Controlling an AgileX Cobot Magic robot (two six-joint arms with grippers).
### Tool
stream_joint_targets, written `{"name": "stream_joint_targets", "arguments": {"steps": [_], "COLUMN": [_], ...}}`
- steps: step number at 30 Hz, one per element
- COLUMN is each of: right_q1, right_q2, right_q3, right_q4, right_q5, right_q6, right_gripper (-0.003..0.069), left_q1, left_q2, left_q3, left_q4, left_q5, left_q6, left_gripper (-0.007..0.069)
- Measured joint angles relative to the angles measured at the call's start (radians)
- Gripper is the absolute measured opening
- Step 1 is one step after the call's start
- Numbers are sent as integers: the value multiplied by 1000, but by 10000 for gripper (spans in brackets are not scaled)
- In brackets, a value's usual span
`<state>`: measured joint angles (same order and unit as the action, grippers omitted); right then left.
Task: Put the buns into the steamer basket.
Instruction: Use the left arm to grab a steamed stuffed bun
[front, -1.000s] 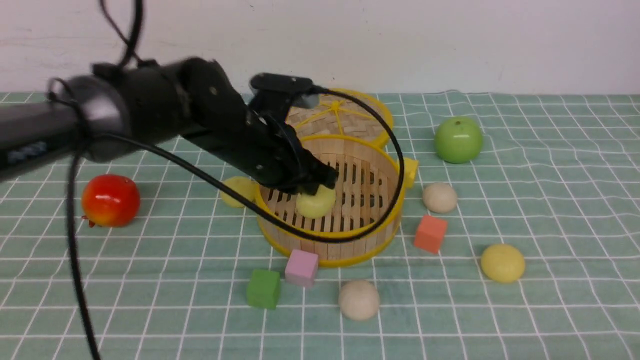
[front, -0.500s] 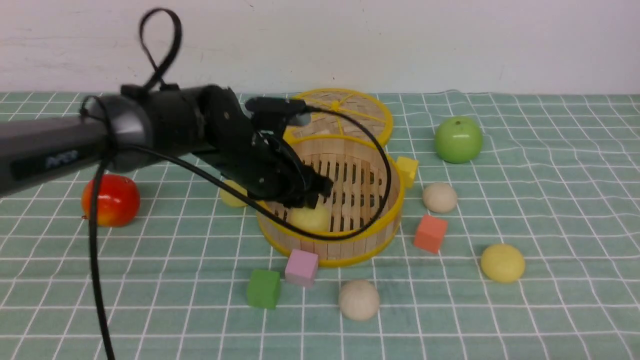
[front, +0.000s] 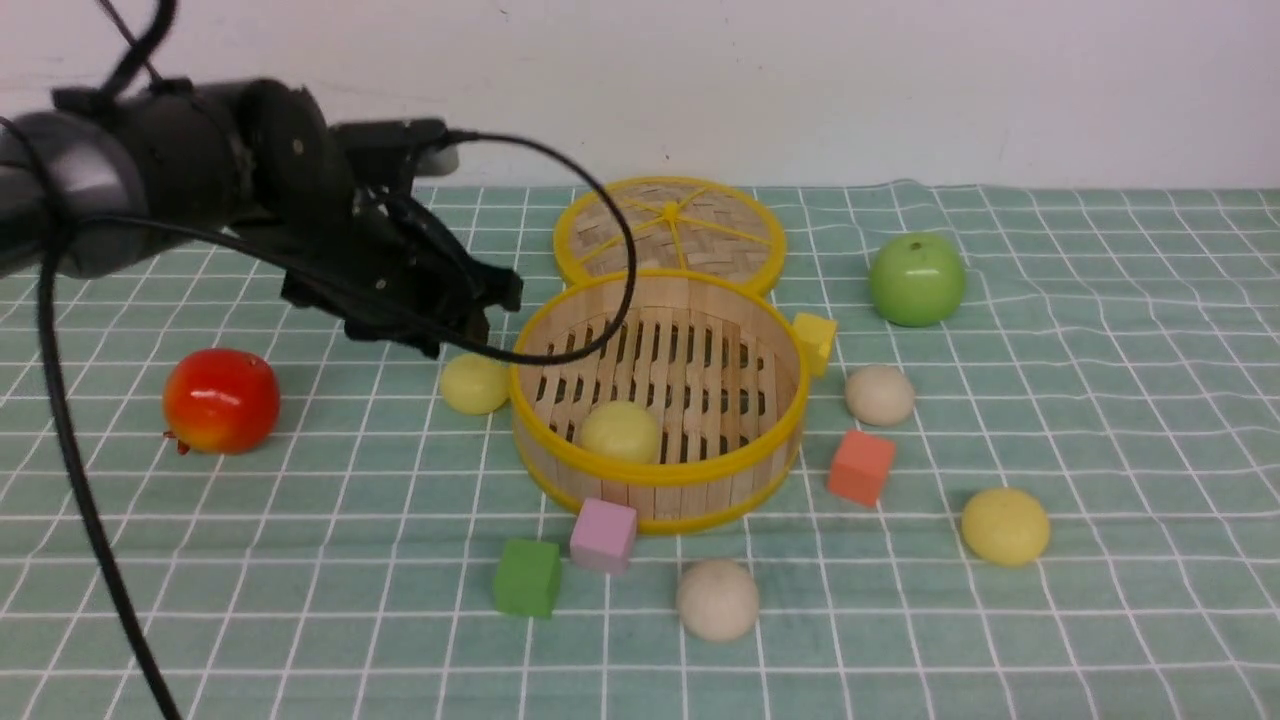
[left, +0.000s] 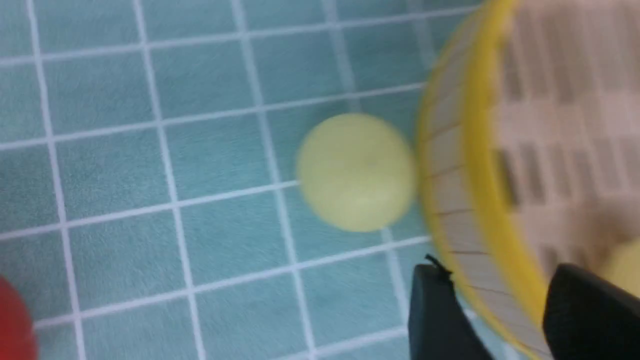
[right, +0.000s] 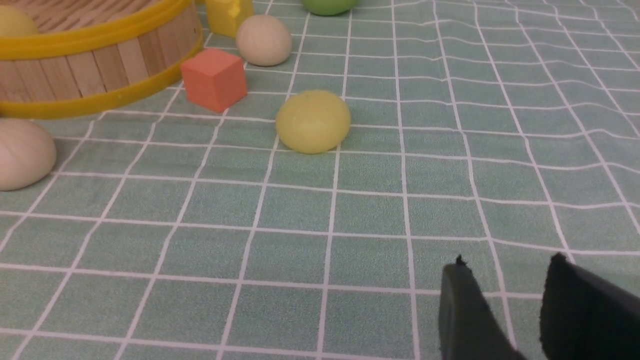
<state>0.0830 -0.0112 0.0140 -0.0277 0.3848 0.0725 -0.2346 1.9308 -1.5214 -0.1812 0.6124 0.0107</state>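
The steamer basket (front: 775, 400) stands mid-table with one pale yellow bun (front: 620, 431) on its slatted floor. A second yellow bun (front: 474, 384) lies against its left wall and shows in the left wrist view (left: 356, 171). A third yellow bun (front: 1005, 525) lies right front, also seen in the right wrist view (right: 313, 121). Beige buns lie right of the basket (front: 879, 394) and in front of it (front: 717, 599). My left gripper (front: 480, 310) hovers open and empty above the basket's left rim (left: 480, 150). My right gripper (right: 505, 285) is open over bare cloth; it is out of the front view.
The flat woven lid (front: 670, 230) lies behind the basket. A red apple (front: 220, 400) is at left, a green apple (front: 916, 279) at back right. Cubes lie around the basket: yellow (front: 815, 340), orange (front: 860, 467), pink (front: 603, 535), green (front: 527, 577).
My left gripper let go of the yellow bun, which now rests in the basket. The arm rose and drew back left, from inside the basket to above its left rim.
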Motion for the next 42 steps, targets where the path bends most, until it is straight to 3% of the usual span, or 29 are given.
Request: {"name": "stream_joint_targets", "arguments": {"steps": [10, 24, 29, 34, 42], "right_q1": [0, 0, 0, 0, 0], "right_q2": [0, 0, 0, 0, 0], "right_q3": [0, 0, 0, 0, 0], "right_q4": [0, 0, 0, 0, 0], "right_q5": [0, 0, 0, 0, 0], "right_q6": [0, 0, 0, 0, 0], "right_gripper": [240, 240, 240, 240, 240], "left_q1": [2, 2, 2, 2, 2], "left_q2": [156, 214, 214, 225, 226], "left_q3": [-115, -122, -123, -123, -151], "left_q4": [49, 105, 108, 111, 135], "left_q5": [-55, -129, -156, -160, -86], "left_q6": [26, 26, 27, 28, 29], "left_gripper": [272, 268, 192, 0, -14]}}
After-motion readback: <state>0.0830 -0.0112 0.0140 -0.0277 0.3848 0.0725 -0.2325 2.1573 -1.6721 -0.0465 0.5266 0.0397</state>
